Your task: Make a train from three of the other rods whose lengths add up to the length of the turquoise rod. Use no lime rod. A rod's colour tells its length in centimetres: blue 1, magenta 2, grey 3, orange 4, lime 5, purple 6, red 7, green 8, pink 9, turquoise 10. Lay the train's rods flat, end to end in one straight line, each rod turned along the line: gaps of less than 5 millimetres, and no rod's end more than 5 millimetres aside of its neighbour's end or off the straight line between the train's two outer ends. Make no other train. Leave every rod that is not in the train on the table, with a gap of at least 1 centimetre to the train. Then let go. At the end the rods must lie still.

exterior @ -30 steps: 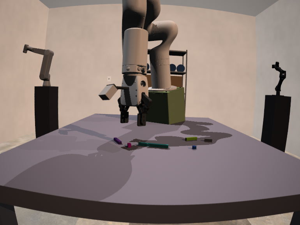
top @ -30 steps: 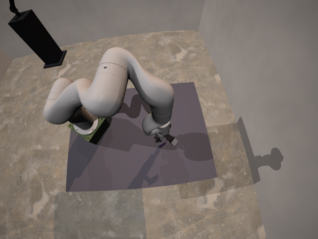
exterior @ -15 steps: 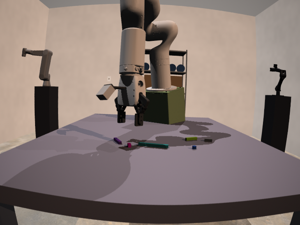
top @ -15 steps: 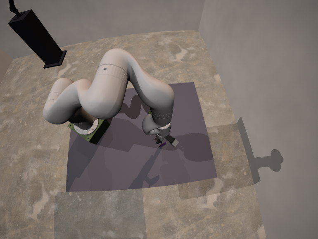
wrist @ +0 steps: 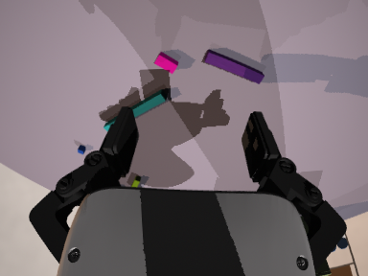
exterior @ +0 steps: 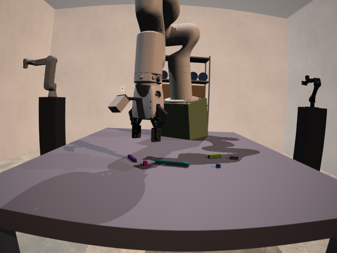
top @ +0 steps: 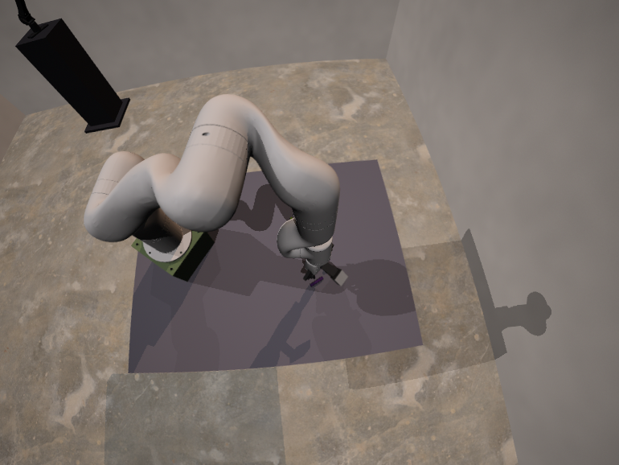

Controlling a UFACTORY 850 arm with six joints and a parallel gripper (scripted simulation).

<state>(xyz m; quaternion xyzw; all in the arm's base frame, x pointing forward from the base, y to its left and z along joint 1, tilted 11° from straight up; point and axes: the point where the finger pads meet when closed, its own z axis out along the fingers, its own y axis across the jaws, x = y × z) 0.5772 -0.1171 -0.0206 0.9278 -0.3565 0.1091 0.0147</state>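
Though slim, a long, straight, square-edged turquoise rod (exterior: 172,163) (wrist: 149,105).

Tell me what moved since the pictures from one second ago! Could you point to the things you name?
In the outside view, the open gripper (top: 310,274) (exterior: 145,136) (wrist: 191,123) shifted a little left. Behind it, the grey arm (exterior: 50,72) and the black arm (top: 24,14) (exterior: 315,91) lowered their tips. Nothing was grabbed or let go. The purple rod (top: 316,281) (exterior: 132,158) (wrist: 232,66), turquoise rod (exterior: 172,163) (wrist: 149,104) and the other rods stayed put.
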